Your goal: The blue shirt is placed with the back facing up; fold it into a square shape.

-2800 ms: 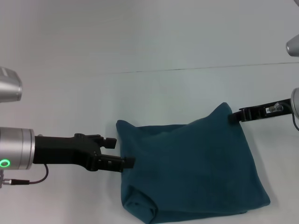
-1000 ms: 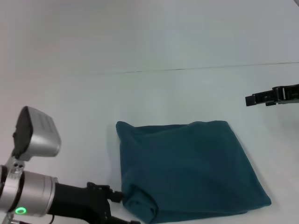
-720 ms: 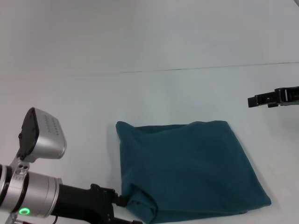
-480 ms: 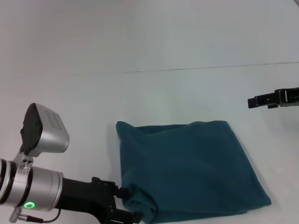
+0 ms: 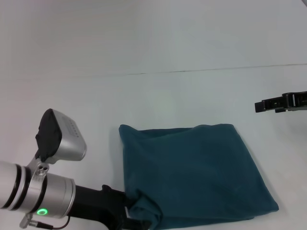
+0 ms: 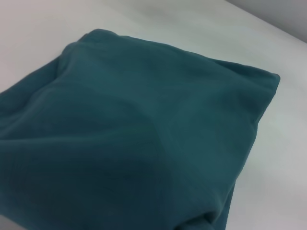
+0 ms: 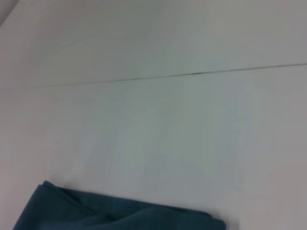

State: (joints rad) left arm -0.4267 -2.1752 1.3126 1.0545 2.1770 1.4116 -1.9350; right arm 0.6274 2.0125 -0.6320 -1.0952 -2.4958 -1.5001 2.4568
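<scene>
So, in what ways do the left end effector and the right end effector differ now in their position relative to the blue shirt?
The left end effector is low at the blue shirt's near left corner and touches the bunched fabric there; the right end effector is apart from the shirt, beyond its far right corner. The left arm's silver wrist shows in the head view; of the right one only the black tip shows. Both are black.

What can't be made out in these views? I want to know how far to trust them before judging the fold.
- Left gripper: in the head view its fingertips are just above the bottom edge at the near left corner of the blue shirt; open or shut is unreadable, and its wrist view shows only cloth and table.
- Right gripper: cropped by the right edge, too small to read.
- Shirt's underside and inner layers: hidden by the top layer.
</scene>
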